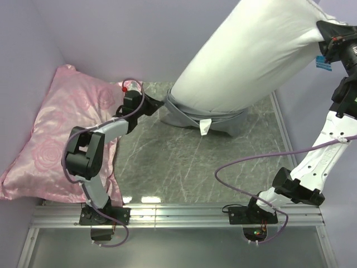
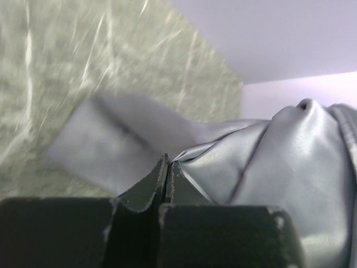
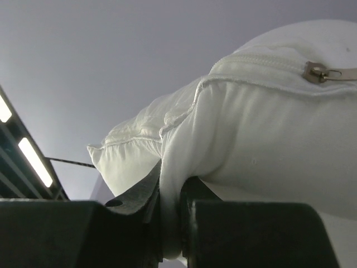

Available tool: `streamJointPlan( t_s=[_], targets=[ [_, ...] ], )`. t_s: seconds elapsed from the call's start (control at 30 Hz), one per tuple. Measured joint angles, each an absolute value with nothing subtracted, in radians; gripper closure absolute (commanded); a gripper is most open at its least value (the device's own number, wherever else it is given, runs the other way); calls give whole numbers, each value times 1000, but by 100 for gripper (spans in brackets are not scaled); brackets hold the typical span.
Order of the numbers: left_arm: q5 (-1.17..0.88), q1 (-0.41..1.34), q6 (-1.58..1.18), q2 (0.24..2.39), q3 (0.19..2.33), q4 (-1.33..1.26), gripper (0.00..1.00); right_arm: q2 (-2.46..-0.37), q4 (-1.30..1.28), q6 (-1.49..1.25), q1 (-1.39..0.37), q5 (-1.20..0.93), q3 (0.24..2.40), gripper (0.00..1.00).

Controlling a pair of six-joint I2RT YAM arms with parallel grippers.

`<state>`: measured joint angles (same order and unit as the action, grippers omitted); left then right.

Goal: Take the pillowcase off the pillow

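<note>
The white pillow [image 1: 251, 56] hangs high, slanting from the top right down to the table. My right gripper [image 1: 326, 36] is shut on its upper end, pinching white fabric [image 3: 170, 184] near the zipper [image 3: 321, 71]; a blue tag [image 1: 322, 62] hangs beside it. The silver-grey pillowcase [image 1: 195, 114] is bunched around the pillow's lower end on the table. My left gripper [image 1: 156, 104] is shut on the pillowcase's left edge; in the left wrist view the jaws [image 2: 167, 167] pinch the shiny grey fabric [image 2: 279, 167].
A large pink rose-patterned pillow [image 1: 61, 128] lies at the left, under the left arm. The grey marbled table top [image 1: 189, 167] has a metal rail along its near edge [image 1: 178, 212]. Lavender walls enclose the back and sides. A purple cable loops by the right arm.
</note>
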<state>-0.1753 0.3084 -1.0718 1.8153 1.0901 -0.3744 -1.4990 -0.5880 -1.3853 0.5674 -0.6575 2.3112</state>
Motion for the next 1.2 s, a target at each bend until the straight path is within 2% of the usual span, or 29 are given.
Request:
streamJointPlan(
  t_s=[0.33, 0.73, 1.0, 1.2],
  targets=[
    [-185, 214, -1066, 1755, 1225, -239, 100, -1499, -348, -1596, 650, -754, 2318, 100],
    [38, 65, -992, 2008, 1285, 112, 100, -1468, -36, -1732, 792, -636, 2344, 100],
    [43, 111, -917, 1869, 1319, 153, 100, -1452, -34, -1665, 750, -636, 2328, 100],
    [38, 161, -845, 1695, 1365, 174, 100, -1446, -77, -1523, 564, -640, 2233, 100]
  ],
)
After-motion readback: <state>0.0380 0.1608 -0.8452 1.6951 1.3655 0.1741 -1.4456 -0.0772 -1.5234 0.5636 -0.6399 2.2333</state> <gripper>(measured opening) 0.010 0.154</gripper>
